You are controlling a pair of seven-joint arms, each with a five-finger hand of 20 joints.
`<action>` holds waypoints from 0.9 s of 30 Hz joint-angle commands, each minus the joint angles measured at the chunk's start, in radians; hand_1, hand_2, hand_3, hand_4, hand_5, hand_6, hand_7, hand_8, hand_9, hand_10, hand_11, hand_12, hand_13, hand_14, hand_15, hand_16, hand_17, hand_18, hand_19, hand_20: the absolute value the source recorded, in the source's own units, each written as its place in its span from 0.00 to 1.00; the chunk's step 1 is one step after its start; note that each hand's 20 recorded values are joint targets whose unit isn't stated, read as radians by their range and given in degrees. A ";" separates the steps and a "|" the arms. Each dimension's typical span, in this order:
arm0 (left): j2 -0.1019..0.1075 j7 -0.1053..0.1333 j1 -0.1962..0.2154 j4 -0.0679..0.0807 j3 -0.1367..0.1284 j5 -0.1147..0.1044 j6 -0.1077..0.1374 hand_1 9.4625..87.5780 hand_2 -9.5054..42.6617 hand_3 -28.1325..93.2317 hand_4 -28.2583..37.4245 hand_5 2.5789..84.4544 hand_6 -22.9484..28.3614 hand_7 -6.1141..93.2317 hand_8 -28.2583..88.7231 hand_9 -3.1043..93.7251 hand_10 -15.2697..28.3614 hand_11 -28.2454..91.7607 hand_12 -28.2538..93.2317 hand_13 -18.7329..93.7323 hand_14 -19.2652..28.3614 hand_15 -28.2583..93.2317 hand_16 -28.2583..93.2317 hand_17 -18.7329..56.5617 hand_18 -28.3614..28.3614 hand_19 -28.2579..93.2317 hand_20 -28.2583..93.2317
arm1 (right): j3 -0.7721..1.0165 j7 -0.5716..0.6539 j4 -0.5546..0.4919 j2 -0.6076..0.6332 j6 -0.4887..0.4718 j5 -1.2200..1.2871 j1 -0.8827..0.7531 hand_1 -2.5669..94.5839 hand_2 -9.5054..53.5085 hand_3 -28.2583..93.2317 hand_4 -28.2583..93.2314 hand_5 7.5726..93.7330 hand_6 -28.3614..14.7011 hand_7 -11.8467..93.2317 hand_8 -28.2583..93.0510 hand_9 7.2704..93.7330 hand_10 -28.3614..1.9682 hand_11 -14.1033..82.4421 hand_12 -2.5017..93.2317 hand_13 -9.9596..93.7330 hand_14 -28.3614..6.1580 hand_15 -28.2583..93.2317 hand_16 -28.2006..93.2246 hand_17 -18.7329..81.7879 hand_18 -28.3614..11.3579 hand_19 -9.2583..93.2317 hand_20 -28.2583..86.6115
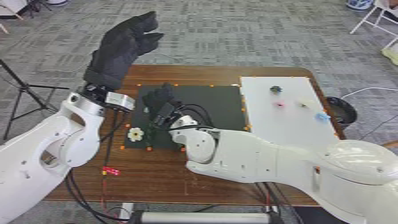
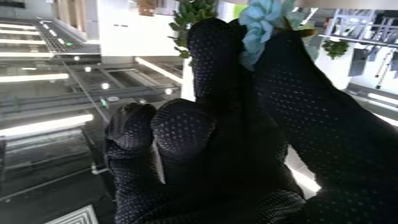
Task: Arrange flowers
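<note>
While the right hand (image 1: 160,102) pinches the blue flower (image 2: 255,31) in its fingers (image 2: 216,57), squeeze softly. Set it down slowly, face up.

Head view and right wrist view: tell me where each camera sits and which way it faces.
Head view: on the robot's head, looking forward and down at the brown table; the left arm, right arm, raised left robot hand and right robot hand over the black mat are seen.
Right wrist view: on the right arm's wrist, looking along the right robot hand, which pinches a light blue flower, with ceiling lights beyond.
Shared: the right robot hand appears in both.
</note>
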 commanded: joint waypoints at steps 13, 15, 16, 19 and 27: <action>-0.019 0.002 -0.004 0.005 -0.003 0.000 -0.016 0.20 0.13 0.80 0.04 0.35 0.50 0.24 0.17 0.28 0.61 0.39 0.39 0.35 0.69 0.47 0.28 0.13 0.85 0.54 0.35 | 0.012 0.049 -0.019 -0.010 -0.003 0.000 -0.004 0.34 0.00 0.91 0.00 0.69 0.73 0.41 0.12 0.70 0.62 0.56 0.32 0.70 0.54 0.93 0.49 0.47 0.15 0.94 0.75; -0.017 0.005 -0.002 0.003 -0.005 0.002 -0.017 0.20 0.13 0.80 0.04 0.35 0.50 0.24 0.17 0.28 0.61 0.39 0.39 0.35 0.69 0.47 0.28 0.13 0.85 0.54 0.35 | 0.007 0.061 -0.020 -0.012 -0.009 -0.002 -0.003 0.34 0.00 0.91 0.00 0.68 0.73 0.41 0.11 0.69 0.62 0.56 0.31 0.69 0.54 0.93 0.49 0.47 0.15 0.94 0.75; -0.017 0.007 -0.006 0.004 -0.002 0.001 -0.016 0.20 0.13 0.80 0.04 0.35 0.50 0.24 0.17 0.28 0.61 0.39 0.39 0.35 0.69 0.47 0.28 0.13 0.85 0.54 0.35 | 0.006 0.060 -0.021 -0.011 -0.005 0.007 -0.002 0.34 0.00 0.91 0.00 0.68 0.73 0.41 0.10 0.69 0.61 0.56 0.31 0.69 0.53 0.93 0.49 0.47 0.15 0.94 0.75; -0.013 0.010 0.003 -0.001 -0.010 0.000 -0.012 0.20 0.14 0.80 0.04 0.35 0.50 0.24 0.17 0.28 0.61 0.39 0.39 0.35 0.69 0.47 0.28 0.13 0.85 0.54 0.35 | -0.002 0.061 -0.024 -0.014 -0.007 0.004 0.000 0.34 0.00 0.91 0.00 0.67 0.73 0.41 0.10 0.69 0.61 0.56 0.31 0.69 0.53 0.94 0.49 0.47 0.15 0.94 0.75; -0.014 0.009 0.012 -0.002 -0.016 0.001 -0.014 0.20 0.14 0.80 0.04 0.35 0.50 0.24 0.17 0.28 0.61 0.39 0.39 0.35 0.69 0.47 0.28 0.13 0.85 0.54 0.35 | -0.001 0.040 -0.034 -0.007 0.009 0.015 -0.003 0.32 0.00 0.90 0.00 0.67 0.72 0.41 0.10 0.68 0.61 0.56 0.31 0.69 0.53 0.94 0.49 0.47 0.15 0.94 0.75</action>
